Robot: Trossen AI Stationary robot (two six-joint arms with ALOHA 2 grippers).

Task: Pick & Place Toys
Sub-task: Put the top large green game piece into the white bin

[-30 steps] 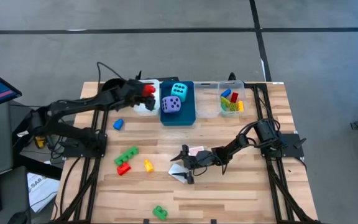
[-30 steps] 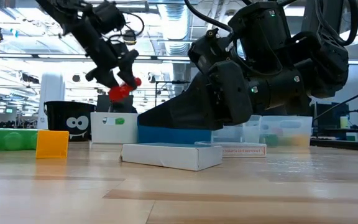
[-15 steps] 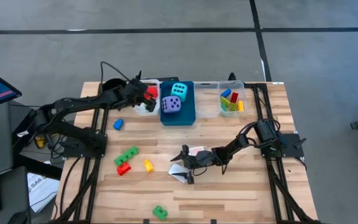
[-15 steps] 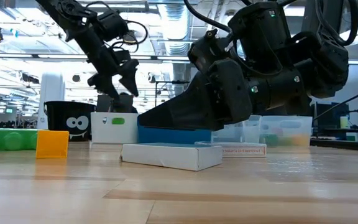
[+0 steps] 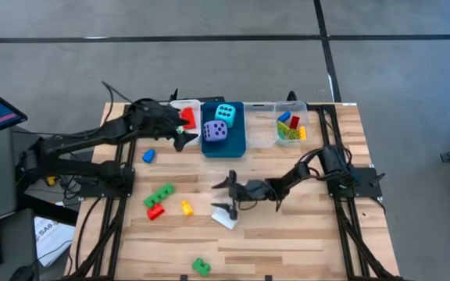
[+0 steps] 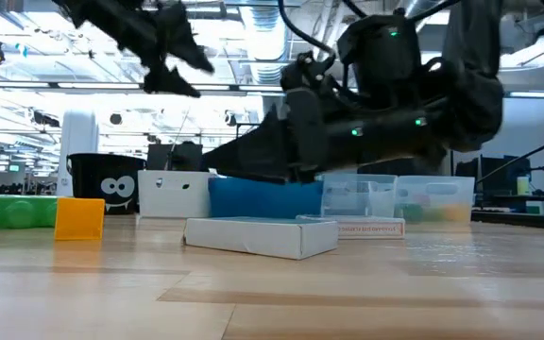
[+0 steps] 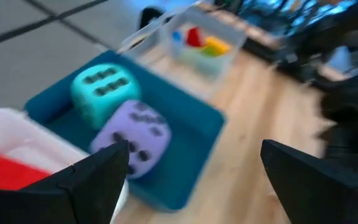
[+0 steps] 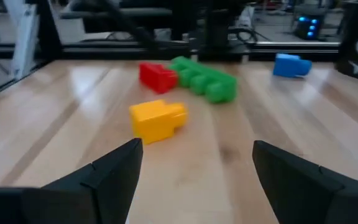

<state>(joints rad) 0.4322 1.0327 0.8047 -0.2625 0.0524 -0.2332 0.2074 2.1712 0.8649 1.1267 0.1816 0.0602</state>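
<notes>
Beside white bin (image 5: 184, 123) w/ red brick (image 5: 187, 118) inside, left gripper (image 5: 180, 137) jaws spread, empty; right gripper (image 5: 226, 195) jaws spread above white card (image 5: 225, 219); next: left gripper goes for a brick on the table.

Cyan die (image 5: 225, 112) and purple die (image 5: 215, 132), both black-dotted, in a blue bin (image 5: 223, 146); red brick (image 5: 187, 118) in a white bin (image 5: 180, 134); red, yellow, blue and green bricks (image 5: 291, 126) in a clear bin (image 5: 265, 133). On pale striped wood of the table (image 5: 287, 234): blue brick (image 5: 148, 155), green brick (image 5: 159, 195), red brick (image 5: 155, 210), yellow brick (image 5: 186, 208), another green brick (image 5: 201, 266), white card (image 5: 225, 219). Black cup (image 6: 102, 182) with white cartoon eyes; dark left gripper (image 5: 183, 136) and dark right gripper (image 5: 226, 194).
</notes>
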